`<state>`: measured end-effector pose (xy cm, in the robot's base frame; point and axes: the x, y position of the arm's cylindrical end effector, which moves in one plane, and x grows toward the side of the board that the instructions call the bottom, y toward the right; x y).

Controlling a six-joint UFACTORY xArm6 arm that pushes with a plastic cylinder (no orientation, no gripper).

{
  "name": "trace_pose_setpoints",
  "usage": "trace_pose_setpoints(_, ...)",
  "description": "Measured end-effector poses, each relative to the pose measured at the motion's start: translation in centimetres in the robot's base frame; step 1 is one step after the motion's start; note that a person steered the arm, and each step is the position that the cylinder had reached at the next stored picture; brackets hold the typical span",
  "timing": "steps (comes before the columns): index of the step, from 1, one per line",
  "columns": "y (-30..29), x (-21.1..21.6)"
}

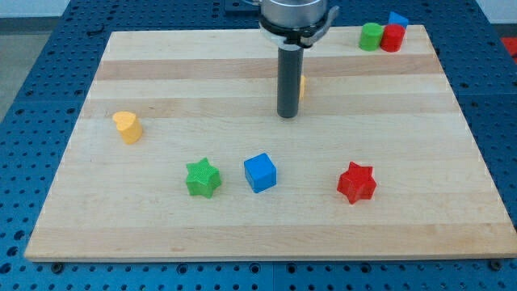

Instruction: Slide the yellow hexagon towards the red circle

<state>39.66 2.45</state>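
The yellow hexagon [302, 86] is mostly hidden behind my rod; only a thin yellow sliver shows at the rod's right edge, in the upper middle of the board. My tip [287, 115] rests on the board just below and slightly left of that sliver, close to it; I cannot tell if they touch. The red circle [393, 38] stands at the view's top right corner of the board, far to the upper right of the tip.
A green circle [371, 36] touches the red circle's left side and a blue block [397, 19] sits just behind it. A yellow heart [128, 127] is at the left. A green star [202, 178], blue cube [260, 172] and red star [356, 182] line the lower part.
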Motion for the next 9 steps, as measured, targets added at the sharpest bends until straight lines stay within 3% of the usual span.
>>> trace_pose_setpoints(2,0.0,-5.5)
trace_pose_setpoints(5,-2.1,-7.0)
trace_pose_setpoints(9,9.6,-10.8)
